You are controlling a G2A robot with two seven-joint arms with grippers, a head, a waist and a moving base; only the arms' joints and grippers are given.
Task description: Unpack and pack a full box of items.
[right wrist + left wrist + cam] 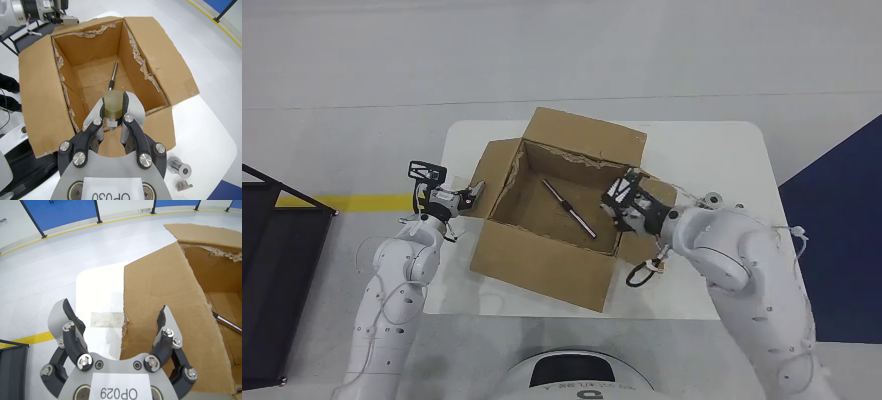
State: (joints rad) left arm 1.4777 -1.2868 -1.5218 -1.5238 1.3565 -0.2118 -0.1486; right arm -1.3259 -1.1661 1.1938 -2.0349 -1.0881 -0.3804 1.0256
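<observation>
**A:** Here's the brown cardboard box (pixel 542 265), sitting in the middle of the white bench (pixel 712 160) with all four flaps folded out. What's inside?

**B:** One slim metal rod with a black band (pixel 114 73), lying flat on the box floor, running diagonally.

**A:** And the right gripper (pixel 114 98)?

**B:** Clamped on a translucent yellowish cylinder (pixel 113 105), one finger on each side. A metal nut and a threaded stud stick out of the end nearer the wrist. It's held above the opening, close to the box's right wall.

**A:** Over to the left gripper (pixel 115 306).

**B:** Fingers spread wide with nothing between them. It hangs over the outer edge of the left flap, where cardboard meets bench. A patch of clear tape (pixel 106 319) is stuck on the bench just beside that edge.

**A:** Anything outside the box?

**B:** Two parts on the bench near the box's right side: a toothed metal pulley (pixel 179 166) and, just beside it, a small flanged metal bushing (pixel 183 185).
</observation>
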